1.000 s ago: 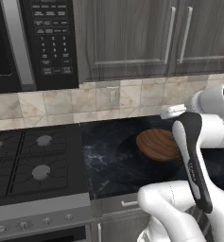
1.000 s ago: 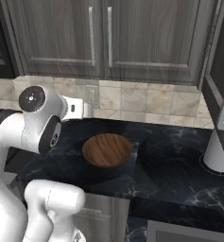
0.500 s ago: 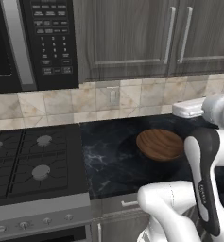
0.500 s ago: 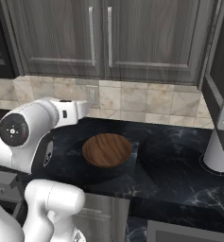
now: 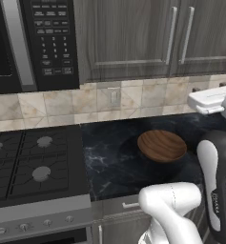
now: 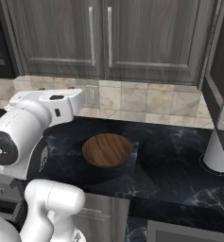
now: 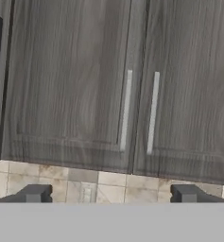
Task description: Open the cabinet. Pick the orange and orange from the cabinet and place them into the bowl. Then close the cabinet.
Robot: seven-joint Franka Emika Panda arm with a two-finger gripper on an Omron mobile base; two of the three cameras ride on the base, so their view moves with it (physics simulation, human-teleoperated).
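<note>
Cabinet [image 7: 132, 90] doors are both shut, their two long silver bar handles [image 7: 126, 109] standing upright side by side at the seam where the doors meet. Seen from the hand camera, the gripper [image 7: 111, 194] faces the cabinet's lower half square on, with its fingertips [image 7: 34, 193] spread wide apart and nothing between them; the seam and both handles lie in the gap, well beyond the tips. Below the cabinet runs a beige tiled backsplash [image 5: 133, 97] with a wall outlet [image 5: 114, 96] set in it, and under that a dark marbled counter [image 6: 170, 160]. The bowl [image 5: 161, 145] of reddish-brown wood sits on that counter, below the cabinet and a little out from the wall, with nothing in it. Left of the cabinet hangs a black microwave [image 5: 33, 40], and a black gas stove [image 5: 28, 164] lies beneath the microwave. No oranges can be made out with the cabinet doors shut.
</note>
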